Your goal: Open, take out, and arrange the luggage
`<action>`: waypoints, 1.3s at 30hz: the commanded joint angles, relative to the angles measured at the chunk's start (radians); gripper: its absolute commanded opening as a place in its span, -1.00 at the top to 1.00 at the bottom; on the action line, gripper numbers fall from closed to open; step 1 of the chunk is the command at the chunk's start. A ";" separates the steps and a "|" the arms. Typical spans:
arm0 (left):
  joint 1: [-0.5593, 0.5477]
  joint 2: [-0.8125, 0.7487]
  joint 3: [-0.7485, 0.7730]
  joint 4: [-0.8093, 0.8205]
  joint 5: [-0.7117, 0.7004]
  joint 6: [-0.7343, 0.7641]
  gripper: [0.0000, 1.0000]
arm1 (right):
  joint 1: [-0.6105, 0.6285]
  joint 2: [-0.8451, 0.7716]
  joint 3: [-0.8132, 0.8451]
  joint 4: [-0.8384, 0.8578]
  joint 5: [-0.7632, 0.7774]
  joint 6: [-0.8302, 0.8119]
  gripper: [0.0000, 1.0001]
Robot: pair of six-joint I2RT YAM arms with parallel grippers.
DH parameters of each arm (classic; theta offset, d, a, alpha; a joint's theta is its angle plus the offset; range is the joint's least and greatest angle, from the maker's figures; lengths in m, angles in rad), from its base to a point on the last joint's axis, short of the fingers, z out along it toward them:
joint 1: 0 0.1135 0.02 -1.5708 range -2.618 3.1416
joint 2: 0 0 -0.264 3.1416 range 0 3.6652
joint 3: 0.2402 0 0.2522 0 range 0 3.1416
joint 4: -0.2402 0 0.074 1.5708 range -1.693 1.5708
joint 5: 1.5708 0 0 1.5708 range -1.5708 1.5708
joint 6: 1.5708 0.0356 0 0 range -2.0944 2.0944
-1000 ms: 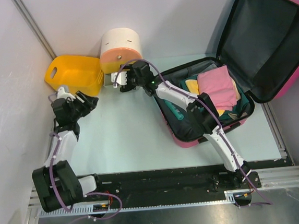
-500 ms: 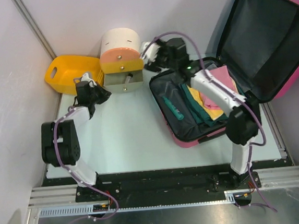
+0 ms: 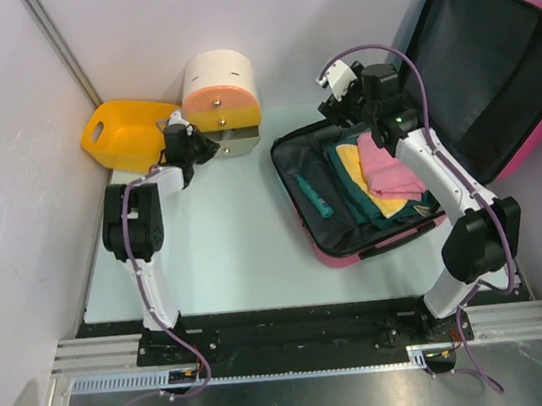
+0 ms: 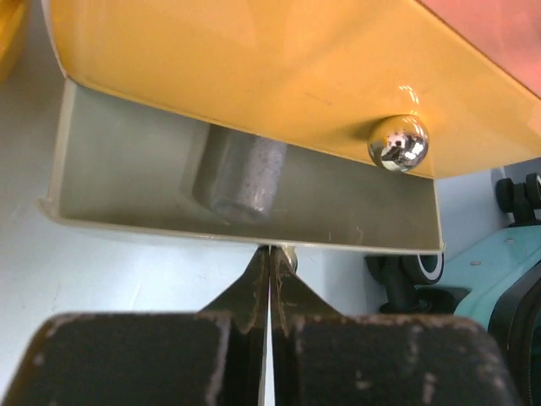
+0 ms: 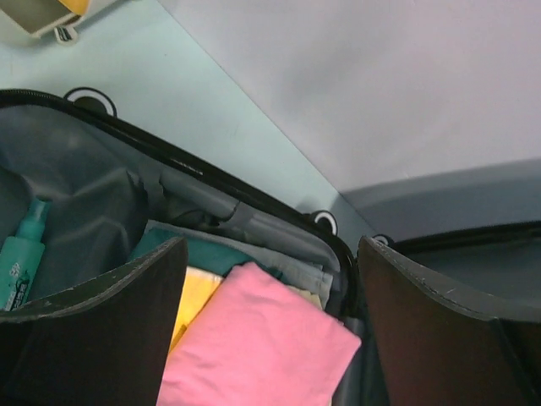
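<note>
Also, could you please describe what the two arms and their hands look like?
The left arm and right arm have white links, black joints and a looping lilac cable; the right shows a green light. The fingers are black, wedge-shaped, scuffed at the edges.

The luggage [image 3: 487,70] is black-lined and pink-edged, the cloth [image 3: 388,166] pink, the bottle [image 3: 311,196] teal, the basket [image 3: 123,123] yellow.

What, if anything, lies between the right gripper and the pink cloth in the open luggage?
Nothing visible does. The right gripper is open above the luggage, whose lid is up, and the pink cloth lies uncovered on top.
</note>
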 commanded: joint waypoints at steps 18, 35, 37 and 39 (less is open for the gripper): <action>-0.008 0.159 0.203 0.139 -0.069 -0.052 0.74 | 0.012 -0.070 -0.042 -0.053 0.009 0.023 -0.75; -0.028 -0.342 -0.139 0.162 0.066 0.362 -0.26 | 0.023 -0.036 -0.054 0.010 -0.020 0.037 -0.80; -0.028 -0.389 -0.192 0.162 0.101 0.482 -0.68 | 0.022 -0.033 -0.056 0.028 -0.024 0.045 -0.81; -0.027 -0.421 -0.213 0.160 0.222 0.570 -0.93 | 0.022 -0.032 -0.056 0.036 -0.027 0.040 -0.81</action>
